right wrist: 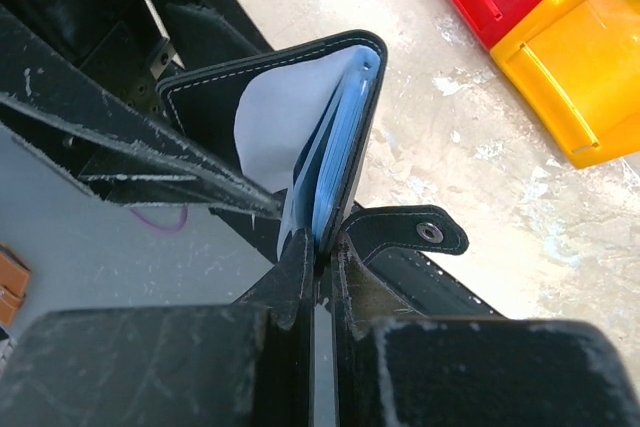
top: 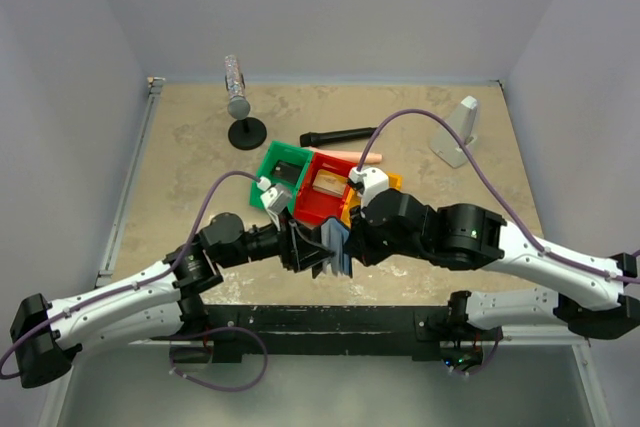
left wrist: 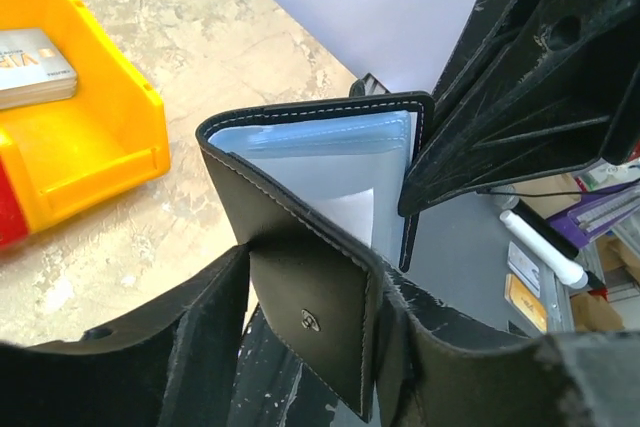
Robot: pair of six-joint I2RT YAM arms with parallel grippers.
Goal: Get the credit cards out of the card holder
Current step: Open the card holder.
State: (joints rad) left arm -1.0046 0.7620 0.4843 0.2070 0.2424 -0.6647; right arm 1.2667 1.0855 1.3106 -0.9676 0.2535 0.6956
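right gripper (right wrist: 320, 272) clenched on card holder (right wrist: 300, 127) (spread open); left gripper (left wrist: 315, 282) parted around it

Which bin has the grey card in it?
The yellow bin, rightmost of the row after the green bin and red bin; the grey card lies flat inside.

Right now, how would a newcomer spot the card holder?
Find the red bin mid-table, then come toward the arm bases. There the card holder stands between both arms' jaws. Unlike the black stick beyond that bin, it is a folding black wallet with bluish-grey sleeves and a snap tab.
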